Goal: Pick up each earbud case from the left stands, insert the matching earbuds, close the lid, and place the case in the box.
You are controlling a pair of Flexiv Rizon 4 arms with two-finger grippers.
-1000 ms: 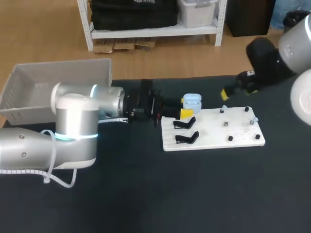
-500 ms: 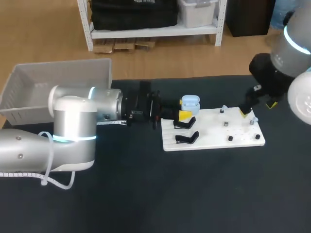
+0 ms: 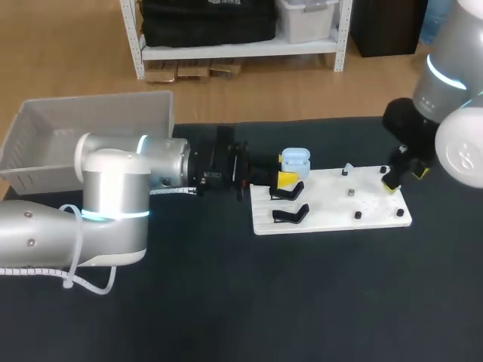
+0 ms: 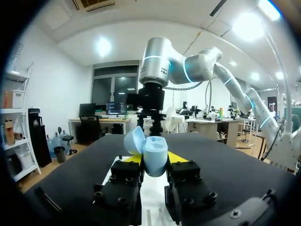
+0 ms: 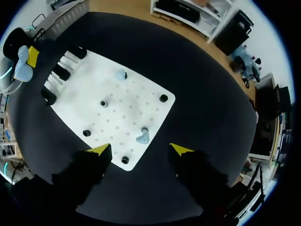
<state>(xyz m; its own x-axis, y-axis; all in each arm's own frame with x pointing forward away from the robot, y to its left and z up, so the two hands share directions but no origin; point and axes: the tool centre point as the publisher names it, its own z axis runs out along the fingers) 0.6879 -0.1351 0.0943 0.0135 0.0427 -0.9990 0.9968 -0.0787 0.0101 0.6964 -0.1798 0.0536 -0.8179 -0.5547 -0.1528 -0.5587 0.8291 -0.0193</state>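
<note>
Looking down from the head view, the left gripper [image 3: 285, 178] clasps the open-lidded earbud case [image 3: 295, 157] at the white board's [image 3: 332, 215] far left corner. Its wrist view shows both yellow tips pinching the case. In the right wrist view, the right gripper [image 5: 141, 150] hangs spread above a pale earbud [image 5: 142, 137], seemingly without contact. Descending off-centre could flick it off the board.
</note>
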